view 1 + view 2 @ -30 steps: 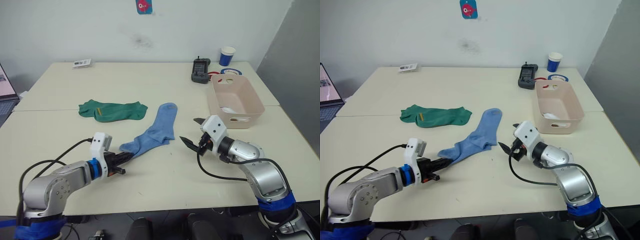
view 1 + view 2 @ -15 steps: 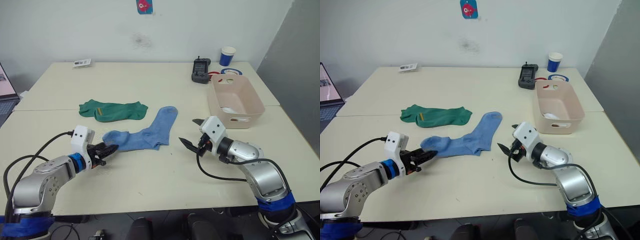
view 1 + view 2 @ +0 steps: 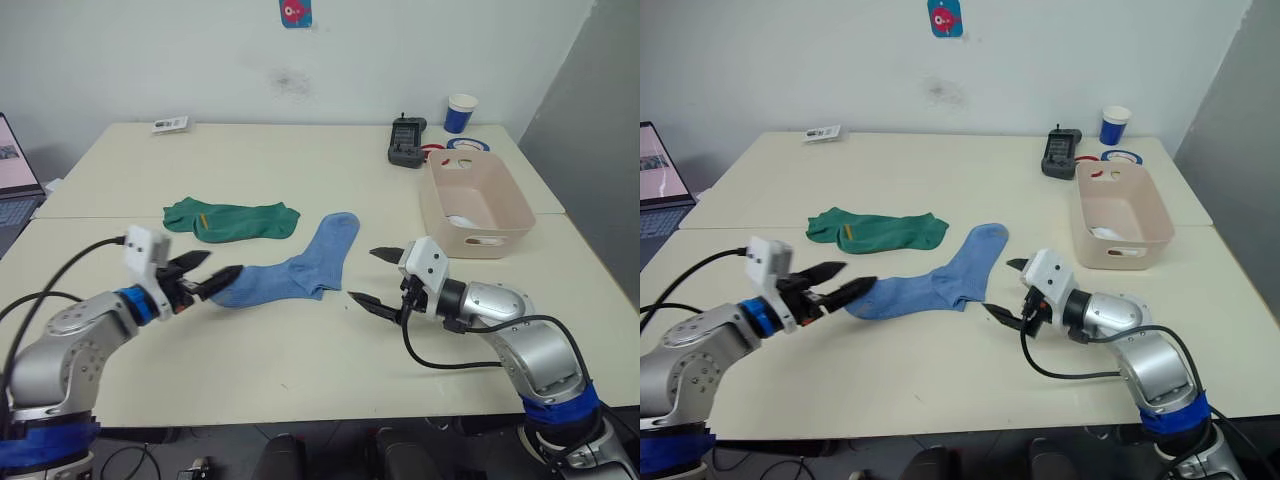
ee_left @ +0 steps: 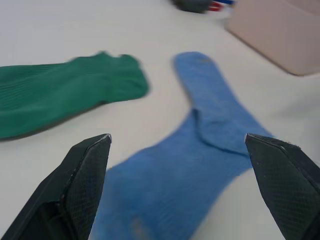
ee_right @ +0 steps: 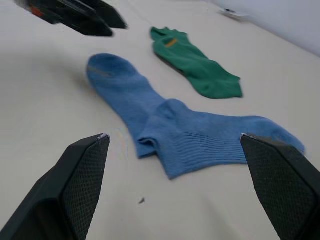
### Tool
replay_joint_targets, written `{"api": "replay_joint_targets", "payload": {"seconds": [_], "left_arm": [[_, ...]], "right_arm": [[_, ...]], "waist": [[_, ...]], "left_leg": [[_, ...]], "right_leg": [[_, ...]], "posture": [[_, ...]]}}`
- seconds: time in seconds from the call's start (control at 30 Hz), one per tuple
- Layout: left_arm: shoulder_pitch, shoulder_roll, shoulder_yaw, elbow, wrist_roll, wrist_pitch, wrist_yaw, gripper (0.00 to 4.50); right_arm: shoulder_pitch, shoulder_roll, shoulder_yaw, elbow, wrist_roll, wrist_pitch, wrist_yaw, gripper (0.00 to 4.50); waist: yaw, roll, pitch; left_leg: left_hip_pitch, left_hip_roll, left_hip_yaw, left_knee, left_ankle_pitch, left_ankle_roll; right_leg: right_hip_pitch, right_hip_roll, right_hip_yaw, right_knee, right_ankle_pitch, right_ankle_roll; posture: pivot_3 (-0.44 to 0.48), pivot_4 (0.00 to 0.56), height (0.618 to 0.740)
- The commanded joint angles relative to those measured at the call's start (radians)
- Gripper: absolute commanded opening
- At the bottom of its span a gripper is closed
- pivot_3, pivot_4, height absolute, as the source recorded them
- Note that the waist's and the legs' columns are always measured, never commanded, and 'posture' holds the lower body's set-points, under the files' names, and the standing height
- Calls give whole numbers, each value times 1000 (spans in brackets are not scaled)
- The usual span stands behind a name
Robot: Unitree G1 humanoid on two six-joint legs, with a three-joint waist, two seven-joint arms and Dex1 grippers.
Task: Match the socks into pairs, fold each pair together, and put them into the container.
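The left tool (image 3: 208, 272) hangs over the desk (image 3: 300, 160) with its two black fingers spread wide and nothing between them. Its tips sit at the toe end of the blue socks (image 3: 290, 270), some way above the fabric. In the left wrist view the blue socks (image 4: 200, 150) lie in the gap ahead of the spread fingers (image 4: 80, 175).

The right tool (image 3: 370, 278) is also spread wide and empty, some way above the desk surface, just beside the cuff end of the blue socks and apart from them. The right wrist view looks between its fingers (image 5: 75, 175) at the blue socks (image 5: 175, 125), with the left tool (image 5: 75, 15) beyond the toe.

The blue socks lie flat in a bent shape between the two tools, one seemingly stacked on the other. Just behind them lie the green socks (image 3: 230, 218), flat, with a small yellow mark, apart from the blue ones.

The container (image 3: 495, 238) stands on the desk to the right, behind the right tool, with something white (image 3: 462, 220) in its bottom. Behind it are a dark handheld device (image 3: 405, 141) and a blue-and-white cup (image 3: 460, 112). A small card (image 3: 168, 124) lies at the far left of the desk.
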Motion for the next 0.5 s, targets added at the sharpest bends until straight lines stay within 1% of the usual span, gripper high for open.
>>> {"api": "replay_joint_targets", "payload": {"seconds": [0.03,0.17,0.23,0.4,0.5], "left_arm": [[-67,-25,-93,0,38,-2,8,4453],[-134,-80,-200,66,101,-5,31,4453],[-155,-102,-234,106,130,-16,36,4453],[-189,-126,-279,183,190,-21,43,4453],[-213,-141,-276,210,198,-4,57,4453]], "right_arm": [[-21,-10,6,-55,39,21,24,4500],[-21,-15,12,-54,21,17,7,4500],[-17,-16,10,-52,14,14,-5,4500],[-3,-20,4,-60,5,13,-29,4500],[6,-25,-1,-70,5,13,-39,4500]], "waist": [[0,0,0],[-3,0,0],[-4,0,0],[-3,0,0],[-1,0,0]], "left_leg": [[0,0,0,0,0,0],[0,0,0,0,0,0],[0,0,0,0,0,0],[0,0,-1,0,0,0],[0,0,-1,0,0,0]], "right_leg": [[0,1,0,0,0,0],[0,3,0,0,0,0],[0,3,0,0,0,0],[0,3,0,0,0,0],[0,3,-1,0,0,0]], "posture": [[0,150,740],[0,150,740],[0,150,740],[0,150,740],[0,150,740]]}}
